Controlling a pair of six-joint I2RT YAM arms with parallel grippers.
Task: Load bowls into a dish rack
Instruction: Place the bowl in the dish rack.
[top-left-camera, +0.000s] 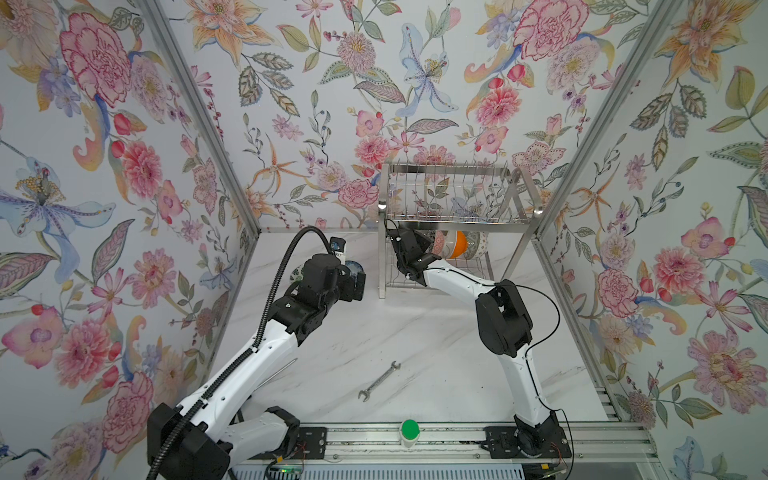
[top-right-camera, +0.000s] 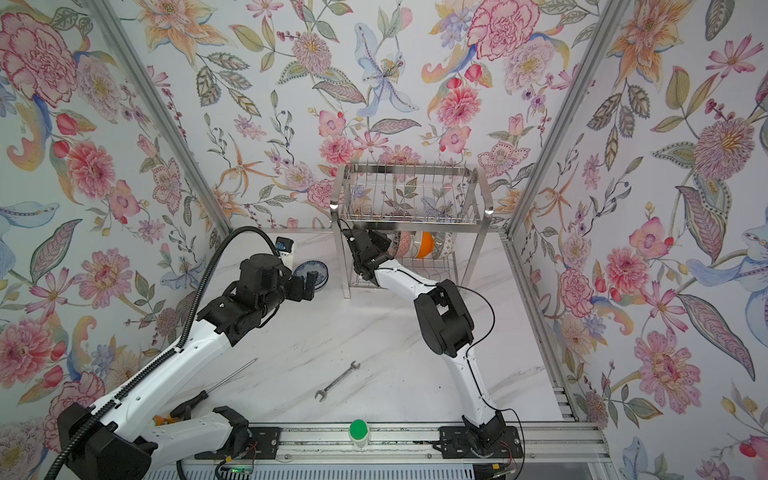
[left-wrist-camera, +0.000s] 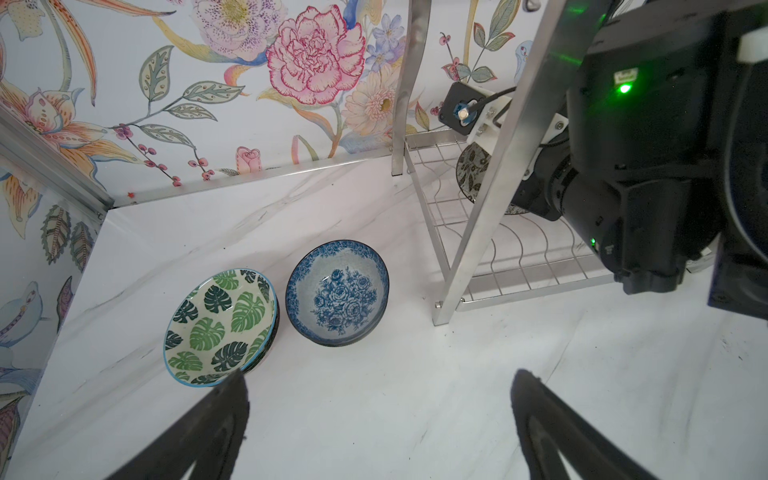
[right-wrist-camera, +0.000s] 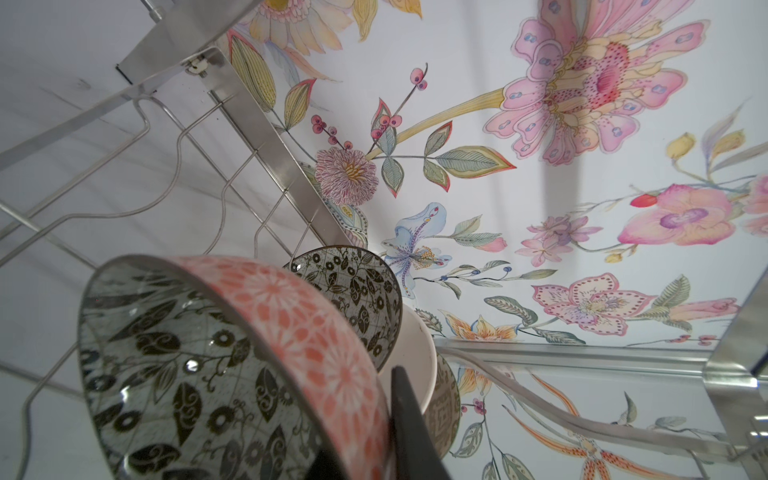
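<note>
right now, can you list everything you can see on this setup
dish rack: one, shiny steel, back of table
racked bowls: several, patterned and orange, lower tier
pink bowl: one, black-and-white inside, at lower tier
green-leaf bowl: one, maybe stacked, green and white, table left of rack
blue floral bowl: one, blue and white, beside green-leaf bowl
wrench: one, silver, table front middle
screwdriver: one, black handle, table front left
button: one, green, front rail
left hand: one, black, open, above table
right hand: one, black, shut on pink bowl
</note>
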